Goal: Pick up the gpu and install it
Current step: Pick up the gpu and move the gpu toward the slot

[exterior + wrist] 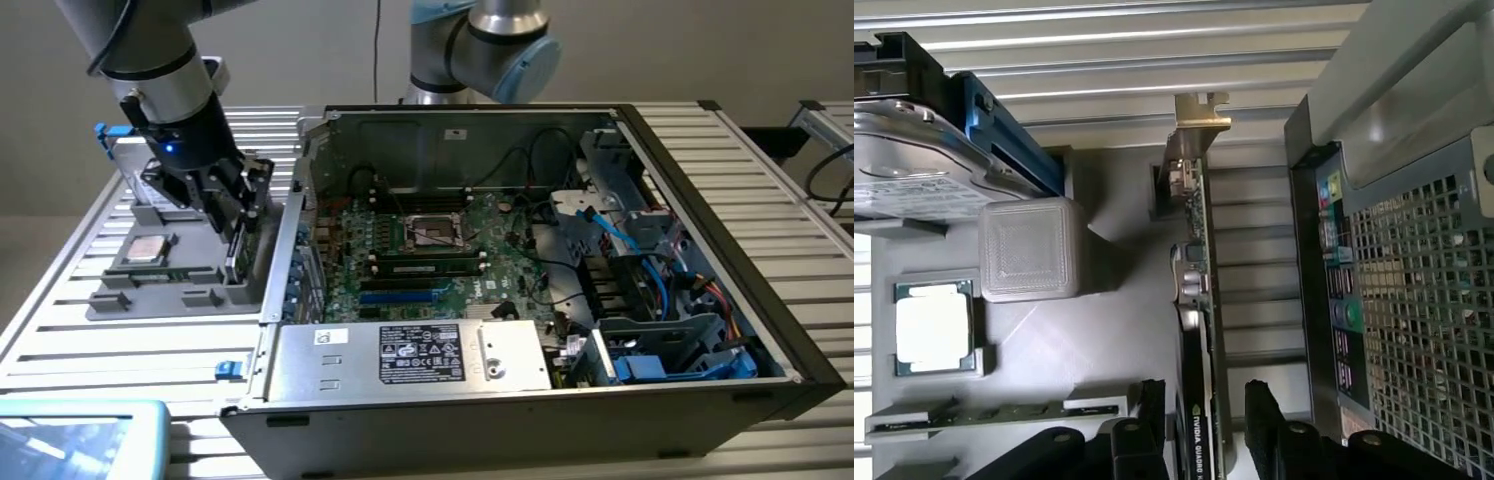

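On my wrist view the end effector (1204,392) has its two black fingers (1266,425) apart, one on each face of the gpu (1199,250), with a sliver of daylight on both sides, so I read it as spread and not clamped. The gpu stands on its long edge in a slot of the grey moulded tray (1104,330), a thin card with a green board on one face, black on the other, and a narrow silvery bracket at its far end. From the exterior view the end effector (230,215) is low over that tray (174,300), just above the gpu (240,256), which sits at the tray edge nearest the computer case (694,180). The tray also holds a square processor (932,328) with a dull metal lid in a shallow pocket, a boxy silver hard drive (914,170) against a blue bracket, a slim memory stick (994,412) standing on its long edge, and a frosted, rounded square block (1029,250). The case lies open on its side to the exterior view's right of the tray, dark-walled, with a green motherboard (414,250), tangled black and blue cables, and a silver power supply (414,355) bearing a printed label. Its perforated rear grille (1424,330) runs close beside the gpu. Everything rests on a slatted aluminium table (80,340).
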### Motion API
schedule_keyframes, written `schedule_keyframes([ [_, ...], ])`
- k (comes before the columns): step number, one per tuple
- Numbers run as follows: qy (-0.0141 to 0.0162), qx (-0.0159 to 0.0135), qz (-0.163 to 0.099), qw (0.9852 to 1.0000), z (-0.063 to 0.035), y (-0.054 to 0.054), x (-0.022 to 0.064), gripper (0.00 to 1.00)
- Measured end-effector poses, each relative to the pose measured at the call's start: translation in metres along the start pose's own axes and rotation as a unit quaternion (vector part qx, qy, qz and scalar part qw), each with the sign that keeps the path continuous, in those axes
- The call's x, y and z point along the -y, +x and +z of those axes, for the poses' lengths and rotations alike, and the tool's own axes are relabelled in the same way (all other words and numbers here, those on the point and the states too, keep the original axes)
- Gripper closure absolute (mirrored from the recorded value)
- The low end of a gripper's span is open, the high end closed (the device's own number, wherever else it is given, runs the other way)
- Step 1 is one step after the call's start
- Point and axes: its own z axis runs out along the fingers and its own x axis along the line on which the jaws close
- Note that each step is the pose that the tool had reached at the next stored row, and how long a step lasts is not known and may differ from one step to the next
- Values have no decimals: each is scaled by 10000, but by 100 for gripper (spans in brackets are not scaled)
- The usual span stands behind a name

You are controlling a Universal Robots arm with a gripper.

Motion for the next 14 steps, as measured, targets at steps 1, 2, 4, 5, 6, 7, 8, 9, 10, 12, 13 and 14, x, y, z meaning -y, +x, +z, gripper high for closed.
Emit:
schedule_keyframes([
  [1, 1, 1, 16, 10000, 18, 1, 0, 54],
  [2, 1, 3, 35, 10000, 37, 1, 0, 54],
  [4, -3, 7, 68, 10000, 72, 2, -2, 54],
  [5, -10, 7, 81, 10000, 90, 3, -4, 54],
  [6, -16, 7, 91, 10000, 105, 4, -9, 54],
  [7, -22, 7, 96, 10000, 120, 5, -16, 54],
  [8, -29, 5, 99, 9999, 132, 5, -21, 54],
  [9, -42, 4, 98, 9999, 144, 5, -20, 54],
  [10, -52, 2, 93, 9999, 155, 6, -19, 54],
  [12, -70, -2, 74, 9999, 186, 7, -16, 54],
  [13, -82, -5, 56, 10000, 199, 6, -15, 54],
  [14, -96, -9, 32, 9999, 208, 7, -14, 54],
])
